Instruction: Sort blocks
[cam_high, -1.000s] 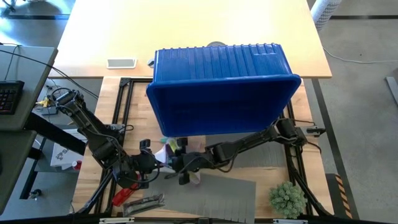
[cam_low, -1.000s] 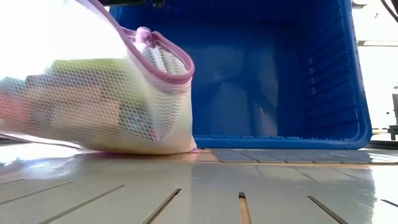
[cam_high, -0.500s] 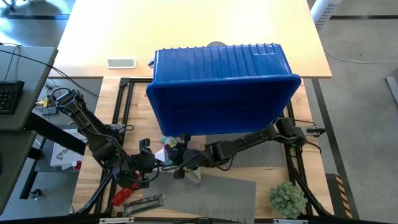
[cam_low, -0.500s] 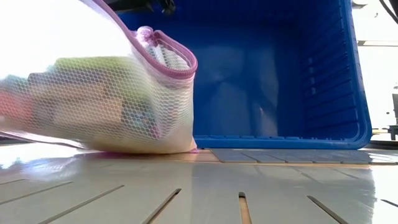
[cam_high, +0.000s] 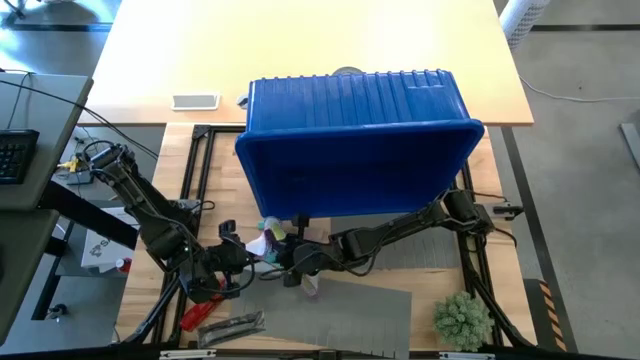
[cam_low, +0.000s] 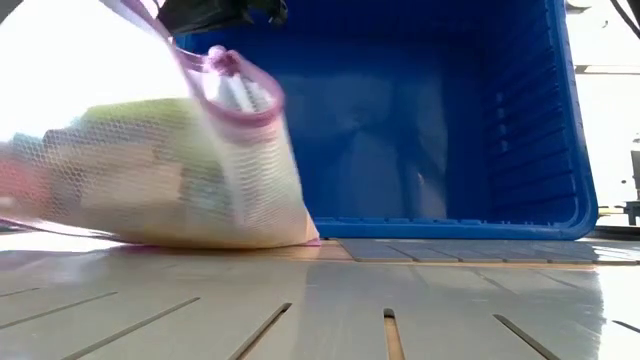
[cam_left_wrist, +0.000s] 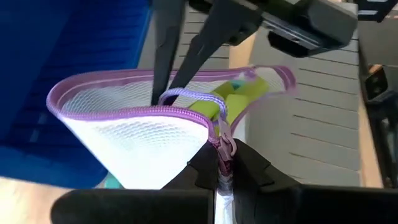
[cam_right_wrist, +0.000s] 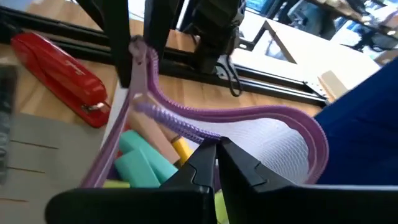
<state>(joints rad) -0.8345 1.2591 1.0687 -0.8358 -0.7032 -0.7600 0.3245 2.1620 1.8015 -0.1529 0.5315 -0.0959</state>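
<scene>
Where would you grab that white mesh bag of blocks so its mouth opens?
By the purple zipper rim, one side each, pulling apart. The left gripper is shut on the end of the mesh bag at the zipper seam; the right gripper is shut on the zipper pull's cord loop. The mesh is floppy, so only that stiff rim gives a firm edge. Blocks lie inside.

We see a pale wood tabletop (cam_high: 300, 50) beyond the bench — grey concrete floor (cam_high: 580, 60) on the right, a dark desk (cam_high: 35, 130) on the left.
</scene>
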